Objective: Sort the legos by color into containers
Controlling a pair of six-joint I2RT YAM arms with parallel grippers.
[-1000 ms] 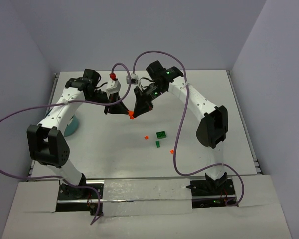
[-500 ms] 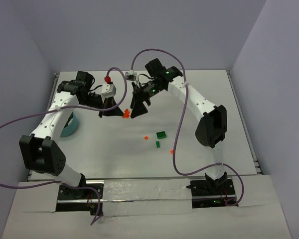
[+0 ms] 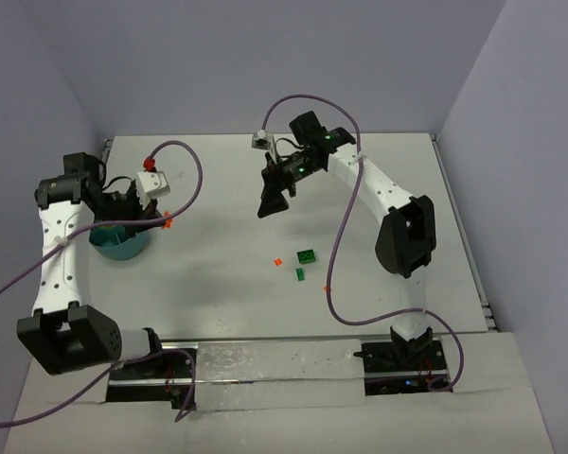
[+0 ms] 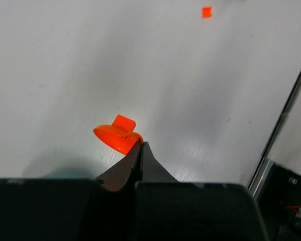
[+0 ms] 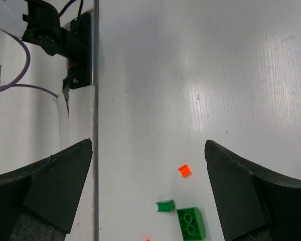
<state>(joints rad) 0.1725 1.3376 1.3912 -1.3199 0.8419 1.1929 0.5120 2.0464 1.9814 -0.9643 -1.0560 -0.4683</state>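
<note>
My left gripper (image 3: 161,221) is shut on the rim of a round orange lego (image 3: 169,224), held just right of the teal bowl (image 3: 118,244). In the left wrist view the orange lego (image 4: 118,137) sticks out from the shut gripper (image 4: 140,145), above the white table. My right gripper (image 3: 270,205) hangs open and empty over the table's middle back. Below its open jaws (image 5: 148,142) lie a small orange bit (image 5: 184,170), a dark green piece (image 5: 165,205) and a green brick (image 5: 191,223). From above, the green brick (image 3: 307,255) and a dark green piece (image 3: 300,274) sit mid-table.
Two loose orange bits (image 3: 277,261) (image 3: 327,288) lie near the green pieces. Purple cables loop over both arms. The arm bases and a metal rail (image 3: 265,364) run along the near edge. Grey walls close in the back and sides.
The left arm has swung left from the table's middle to beside the bowl, carrying the round orange lego. The right gripper has let go of that piece and opened wide.
</note>
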